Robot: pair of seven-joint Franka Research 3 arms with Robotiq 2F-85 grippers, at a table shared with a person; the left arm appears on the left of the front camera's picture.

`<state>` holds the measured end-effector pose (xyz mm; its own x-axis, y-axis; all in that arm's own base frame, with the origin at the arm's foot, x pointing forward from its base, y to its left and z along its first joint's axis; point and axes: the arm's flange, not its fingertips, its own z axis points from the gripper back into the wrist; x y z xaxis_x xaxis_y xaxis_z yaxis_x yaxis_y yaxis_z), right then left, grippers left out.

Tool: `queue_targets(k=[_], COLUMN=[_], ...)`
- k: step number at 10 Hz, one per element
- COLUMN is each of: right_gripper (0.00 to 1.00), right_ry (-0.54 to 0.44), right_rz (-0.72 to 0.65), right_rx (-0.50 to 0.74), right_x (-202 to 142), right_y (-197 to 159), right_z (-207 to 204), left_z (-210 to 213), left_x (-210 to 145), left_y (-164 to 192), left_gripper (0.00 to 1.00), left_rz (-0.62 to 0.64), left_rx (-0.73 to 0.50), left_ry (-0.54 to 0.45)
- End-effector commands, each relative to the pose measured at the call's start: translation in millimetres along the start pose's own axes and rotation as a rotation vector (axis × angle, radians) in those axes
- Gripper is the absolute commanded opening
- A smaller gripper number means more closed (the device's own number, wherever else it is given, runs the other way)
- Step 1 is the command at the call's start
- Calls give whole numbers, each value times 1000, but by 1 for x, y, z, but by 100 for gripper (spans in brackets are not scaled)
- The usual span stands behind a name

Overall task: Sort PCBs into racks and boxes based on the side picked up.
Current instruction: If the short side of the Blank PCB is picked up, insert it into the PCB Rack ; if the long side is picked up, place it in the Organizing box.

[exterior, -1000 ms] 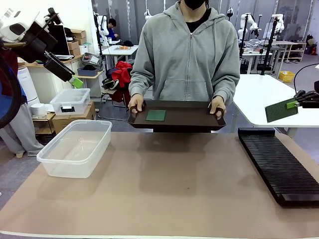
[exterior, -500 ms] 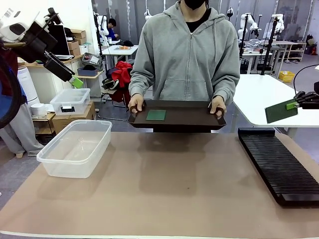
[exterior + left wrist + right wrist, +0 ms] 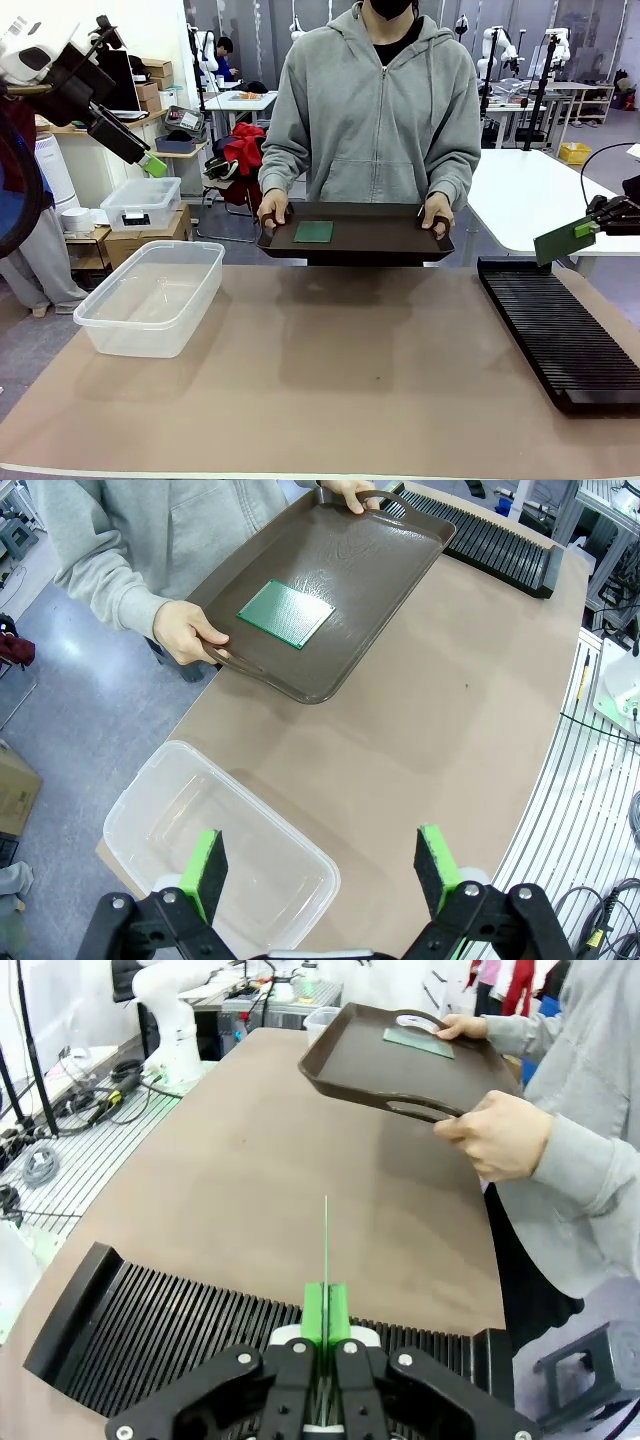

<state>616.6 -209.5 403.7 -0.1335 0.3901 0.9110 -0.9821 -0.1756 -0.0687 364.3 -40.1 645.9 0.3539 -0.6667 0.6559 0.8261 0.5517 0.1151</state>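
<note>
— Free where?
— Across the bare middle of the table (image 3: 350, 390), between tub (image 3: 150, 297) at left and rack (image 3: 560, 330) at right.
— Blocked where?
— At the far edge, by the tray (image 3: 380, 238) held just above it.

Black left gripper (image 3: 320, 865), green pads (image 3: 207, 865)

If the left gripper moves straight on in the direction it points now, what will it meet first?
Probably the bare table beside the clear tub; depth is unclear, so perhaps the tub's rim.
</note>
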Motion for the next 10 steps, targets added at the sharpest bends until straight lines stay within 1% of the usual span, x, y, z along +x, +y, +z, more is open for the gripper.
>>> queue_targets(k=[1,3,4,7,9,10], right_gripper=[2,2,2,2,2,2], right_ry=[-10,-5,0,3,25,35], right_rz=[38,59,63,79,88,78], right_rx=[58,59,88,107,95,90], right_x=[-8,-16,-19,-32,-43,-48], right_y=[1,0,-4,-10,-10,-13], right_z=[-7,-22,-25,-42,-56,-57], left_z=[-1,-1,-1,-1,-1,-1], left_x=[-1,-1,-1,-1,-1,-1], left_y=[0,0,0,0,0,0], left_gripper=[100,100,100,100,100,100], left_rz=[1,1,1,1,1,1], left_rx=[-6,-6,-6,-6,-6,-6], left_ry=[-2,-2,-2,-2,-2,-2])
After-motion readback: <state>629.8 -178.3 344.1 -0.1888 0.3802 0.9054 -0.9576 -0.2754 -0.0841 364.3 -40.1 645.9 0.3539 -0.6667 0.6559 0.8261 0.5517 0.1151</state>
